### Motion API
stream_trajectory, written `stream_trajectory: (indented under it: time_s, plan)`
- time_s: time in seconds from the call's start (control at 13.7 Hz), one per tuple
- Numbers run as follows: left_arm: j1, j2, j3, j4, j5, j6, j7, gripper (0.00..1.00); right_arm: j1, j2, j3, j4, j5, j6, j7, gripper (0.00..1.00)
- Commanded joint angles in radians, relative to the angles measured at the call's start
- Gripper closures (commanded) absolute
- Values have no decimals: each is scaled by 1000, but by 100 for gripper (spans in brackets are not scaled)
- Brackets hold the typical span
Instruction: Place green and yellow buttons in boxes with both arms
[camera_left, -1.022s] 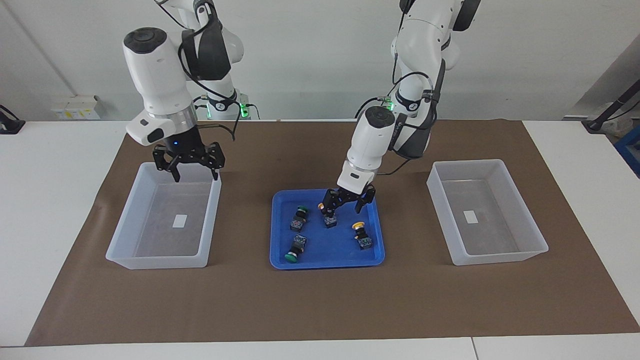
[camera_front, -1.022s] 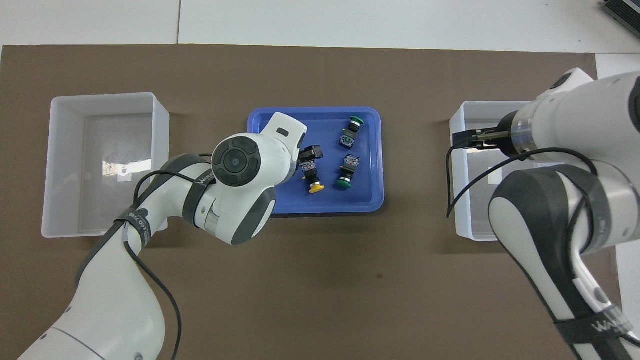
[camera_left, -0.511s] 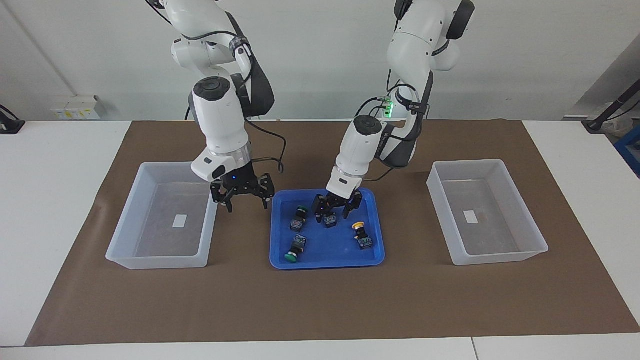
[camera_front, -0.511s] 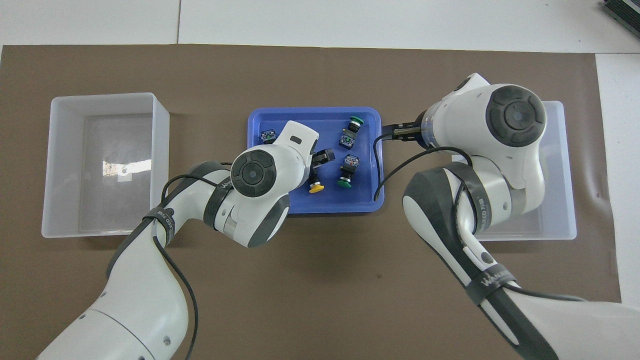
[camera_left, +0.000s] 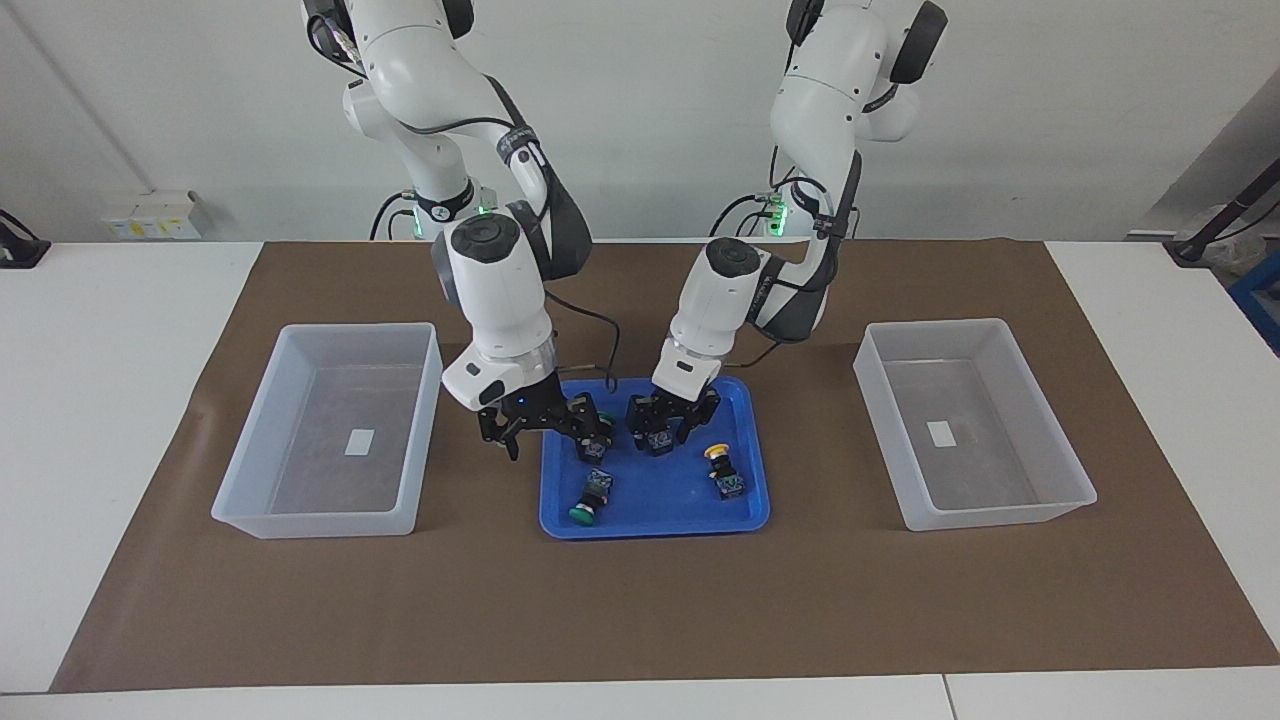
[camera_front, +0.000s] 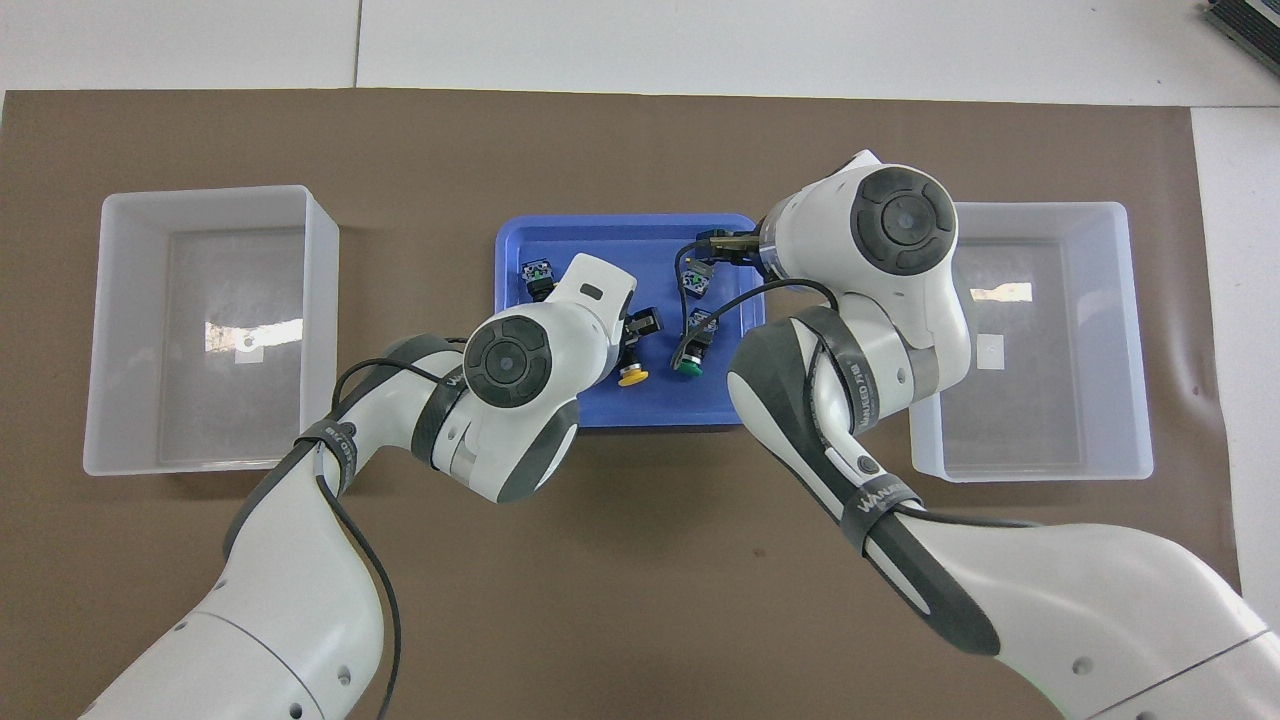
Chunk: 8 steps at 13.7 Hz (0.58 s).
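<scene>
Both arms bend down over the blue tray (camera_left: 655, 520). Left gripper (camera_left: 668, 432) straddles a yellow button (camera_front: 630, 372) at twelve o'clock, grip unclear. Right gripper (camera_left: 545, 435), jaws spread, hangs over the tray's nine o'clock edge beside a green button (camera_front: 688, 362).

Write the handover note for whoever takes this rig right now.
Left hand: down in the blue tray at a yellow button; whether it grips cannot be told.
Right hand: open, holding nothing, above the tray's edge beside a green button.
Also in the tray, farther from the robots: second green button and second yellow button.
Done: nothing boxed. The box at the right arm's end and the box at the left arm's end are both empty.
Left: all four buttons go into boxes.
</scene>
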Motion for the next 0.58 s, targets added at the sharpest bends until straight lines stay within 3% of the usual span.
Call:
stream_trajectory:
  time_s: [0.0, 0.15, 0.36, 0.51]
  plan:
    - [-21, -7, 17, -27, -10, 29, -7, 36, 21, 82, -3, 75, -20, 2, 75, 0]
    - [-21, -7, 17, -32, -9, 29, -4, 47, 31, 134, -2, 118, -66, 12, 104, 0]
    - [-19, -9, 16, -32, -9, 29, 0, 76, 31, 159, -2, 124, -73, 30, 112, 0]
    - [-18, -9, 16, -32, -9, 27, 3, 89, 32, 194, -2, 126, -74, 71, 135, 0]
